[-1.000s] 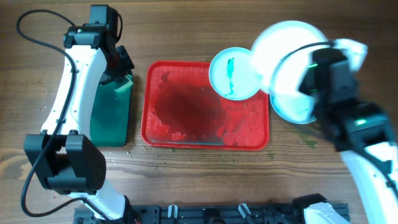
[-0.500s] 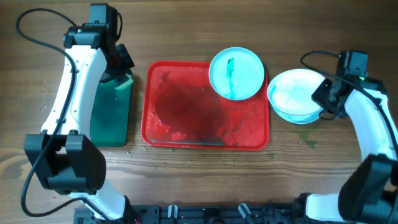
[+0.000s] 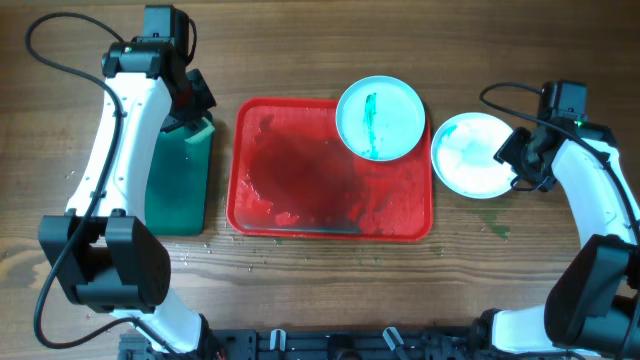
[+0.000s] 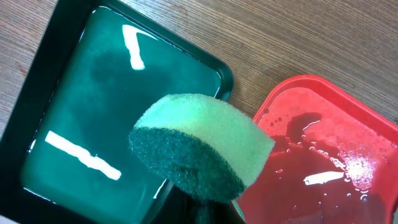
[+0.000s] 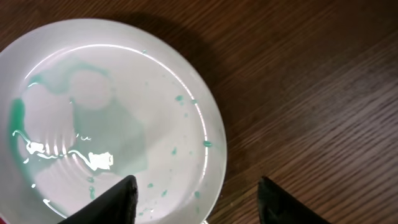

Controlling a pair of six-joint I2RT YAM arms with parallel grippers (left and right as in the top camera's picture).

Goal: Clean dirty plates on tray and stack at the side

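The red tray (image 3: 300,170) lies mid-table, wet inside. One plate (image 3: 380,118) with a teal streak rests on its far right corner. Another plate (image 3: 468,155), white with pale green smears and drops, lies stacked on a third plate to the right of the tray. My right gripper (image 3: 508,158) stands open at that plate's right edge. In the right wrist view the plate's (image 5: 106,118) rim lies between the spread fingers (image 5: 121,199). My left gripper (image 3: 192,112) hangs over the dark green tray (image 3: 175,190), shut on a green sponge (image 4: 202,146) that hides its fingertips.
The green tray (image 4: 93,124) holds teal liquid and sits just left of the red tray (image 4: 323,155). Bare wooden table (image 5: 311,93) surrounds the plate on the right. Cables loop near both arms.
My right arm has lowered the plate from above onto another plate right of the tray, and its jaws have opened off it. The left arm and sponge have not moved.
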